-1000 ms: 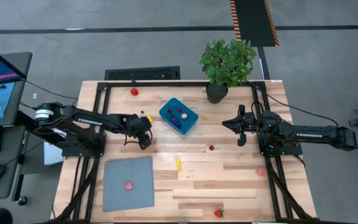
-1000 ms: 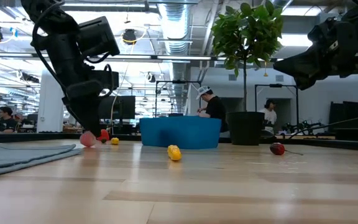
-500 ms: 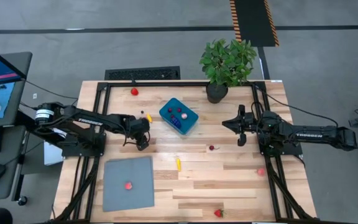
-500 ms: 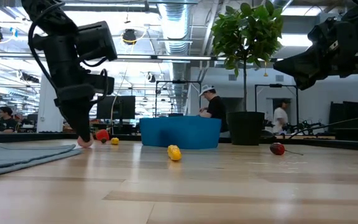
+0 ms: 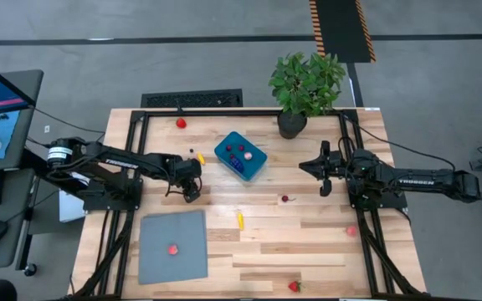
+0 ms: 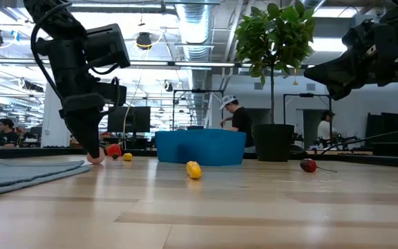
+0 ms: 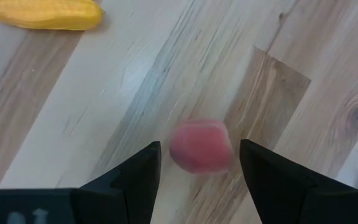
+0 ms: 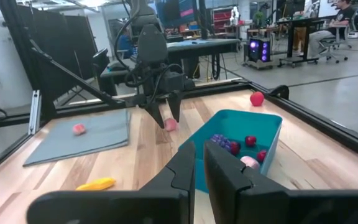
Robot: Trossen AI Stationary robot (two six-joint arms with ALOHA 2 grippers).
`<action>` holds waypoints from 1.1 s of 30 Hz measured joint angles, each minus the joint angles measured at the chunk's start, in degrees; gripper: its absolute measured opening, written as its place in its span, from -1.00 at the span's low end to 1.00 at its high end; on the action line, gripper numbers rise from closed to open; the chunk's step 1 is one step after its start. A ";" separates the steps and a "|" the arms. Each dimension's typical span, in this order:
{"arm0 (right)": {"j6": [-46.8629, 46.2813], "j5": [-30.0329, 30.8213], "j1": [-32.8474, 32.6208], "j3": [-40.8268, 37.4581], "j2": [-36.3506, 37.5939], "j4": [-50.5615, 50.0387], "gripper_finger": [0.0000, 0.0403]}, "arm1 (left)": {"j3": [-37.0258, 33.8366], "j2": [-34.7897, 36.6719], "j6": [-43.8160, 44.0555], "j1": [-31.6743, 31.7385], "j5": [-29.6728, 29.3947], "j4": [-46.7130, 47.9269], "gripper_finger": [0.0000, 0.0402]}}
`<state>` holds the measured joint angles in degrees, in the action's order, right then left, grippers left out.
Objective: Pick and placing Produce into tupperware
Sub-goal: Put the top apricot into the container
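The teal tupperware (image 5: 241, 155) stands far of the table's middle and holds several red, pink and purple pieces (image 8: 241, 146). My left gripper (image 7: 199, 144) is open and points down, left of the tupperware. Its fingertips stand on either side of a small pink produce piece (image 7: 201, 146) that rests on the wood, with a gap on each side. The low view shows its tips down at the table by that piece (image 6: 97, 158). A yellow piece (image 7: 42, 14) lies close by. My right gripper (image 5: 325, 171) hovers shut, right of the tupperware.
Loose produce lies about: a red piece (image 5: 181, 122) near the far edge, a yellow one (image 5: 240, 220) mid-table, a stemmed red one (image 5: 285, 199), a pink one (image 5: 351, 230), a strawberry (image 5: 294, 286). A grey sheet (image 5: 174, 263) bears a pink piece. A potted plant (image 5: 306, 84) stands far right.
My left gripper has come down and shifted slightly toward the table's left edge, so its tips now stand at the table around the pink piece. The piece has stayed where it was.
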<state>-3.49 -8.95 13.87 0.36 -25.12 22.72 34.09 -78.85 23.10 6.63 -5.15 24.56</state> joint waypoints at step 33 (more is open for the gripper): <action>-0.07 0.00 0.00 0.00 0.02 -1.34 -0.73 | 0.00 0.91 -14.96 -4.84 -3.05 -18.27 -0.48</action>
<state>-3.55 -8.95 13.87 0.36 -25.10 21.38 34.09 -77.94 8.14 1.79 -8.20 6.29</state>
